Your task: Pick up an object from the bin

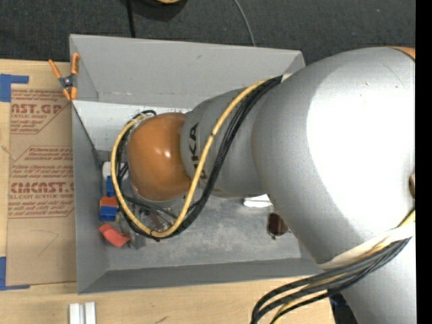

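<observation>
One blue block (108, 211) lies just beside the gripper (145, 216).

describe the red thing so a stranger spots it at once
Find the left wall of the grey metal bin. Near its lower end lies a small red angular piece, just below a blue block. It is the lowest red thing there.

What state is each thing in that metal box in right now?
Arm: reaching into the bin, orange-covered wrist low over its left side.
Blue block: lying by the left wall, beside the wrist.
Red piece: lying loose next to the blue block.
White piece: partly hidden under the arm.
Brown thing: on the floor, partly hidden.
</observation>
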You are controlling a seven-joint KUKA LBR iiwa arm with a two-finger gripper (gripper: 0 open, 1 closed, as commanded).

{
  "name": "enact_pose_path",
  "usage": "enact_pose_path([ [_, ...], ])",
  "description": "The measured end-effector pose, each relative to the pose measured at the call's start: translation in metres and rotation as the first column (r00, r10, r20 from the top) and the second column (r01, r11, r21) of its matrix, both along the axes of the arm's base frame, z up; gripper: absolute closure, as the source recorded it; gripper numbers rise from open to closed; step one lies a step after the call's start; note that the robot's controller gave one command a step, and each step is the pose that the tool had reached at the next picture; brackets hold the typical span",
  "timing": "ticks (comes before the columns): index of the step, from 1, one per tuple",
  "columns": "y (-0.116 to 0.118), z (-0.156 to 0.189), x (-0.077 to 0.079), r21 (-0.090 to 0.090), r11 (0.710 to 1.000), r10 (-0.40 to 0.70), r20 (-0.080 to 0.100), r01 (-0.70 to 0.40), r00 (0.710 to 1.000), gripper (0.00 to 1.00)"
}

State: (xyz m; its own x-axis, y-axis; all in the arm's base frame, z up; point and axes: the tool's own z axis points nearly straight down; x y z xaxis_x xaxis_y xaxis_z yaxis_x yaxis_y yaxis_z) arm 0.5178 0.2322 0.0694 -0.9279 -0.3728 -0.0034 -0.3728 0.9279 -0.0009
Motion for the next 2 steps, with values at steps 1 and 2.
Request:
enact_pose_path([
  [1, 0.003, 0.000, -0.003, 0.000, 1.000, 0.007, -0.001, -0.007, 1.000, 1.00],
  [2, 0.009, 0.012, -0.001, 0.000, 1.000, 0.031, 0.000, -0.031, 1.000, 1.00],
])
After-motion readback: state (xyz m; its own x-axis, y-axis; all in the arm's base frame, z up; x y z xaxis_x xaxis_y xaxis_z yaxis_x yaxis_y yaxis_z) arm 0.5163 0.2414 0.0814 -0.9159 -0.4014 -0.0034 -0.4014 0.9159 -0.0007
